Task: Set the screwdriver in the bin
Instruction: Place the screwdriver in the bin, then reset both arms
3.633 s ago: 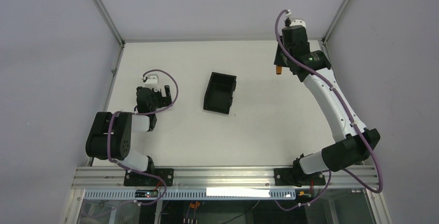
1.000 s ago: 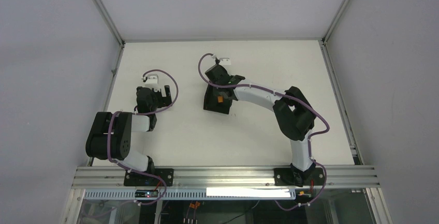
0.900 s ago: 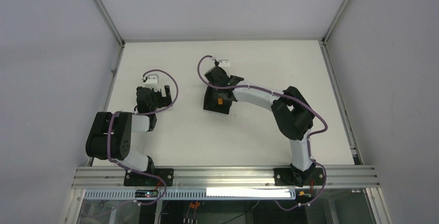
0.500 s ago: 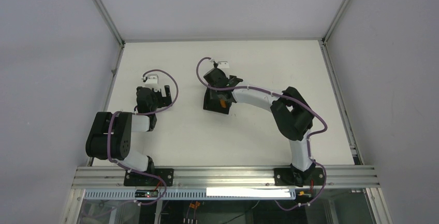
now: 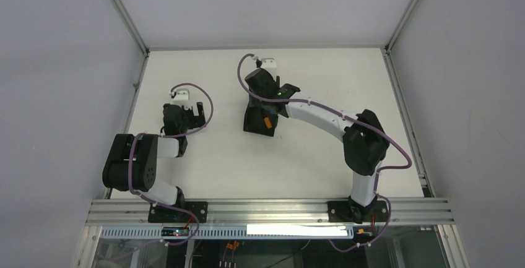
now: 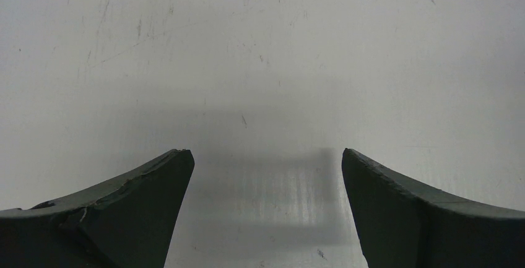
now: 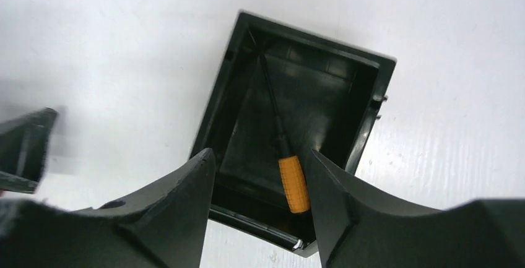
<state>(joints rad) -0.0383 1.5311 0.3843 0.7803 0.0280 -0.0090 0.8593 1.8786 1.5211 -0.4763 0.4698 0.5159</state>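
The black bin point(image 5: 259, 121) stands mid-table, and in the right wrist view point(image 7: 365, 91) it is seen from above. The screwdriver point(image 7: 292, 182) lies inside the bin, its orange handle toward the near wall and its thin black shaft reaching the far corner. Its orange handle shows in the top view point(image 5: 267, 122). My right gripper point(image 7: 260, 156) is open and empty, hovering above the bin. My left gripper point(image 6: 265, 151) is open and empty over bare table at the left point(image 5: 186, 112).
The white table point(image 5: 309, 156) is fenced by a metal frame, with grey walls on the left, right and back. A mounting rail point(image 5: 266, 207) runs along the near edge. My right arm point(image 5: 322, 116) arches from its base across to the bin.
My right gripper carried the screwdriver from the far right corner to the bin, let it go inside, and has now lifted back slightly. The left arm has not moved.
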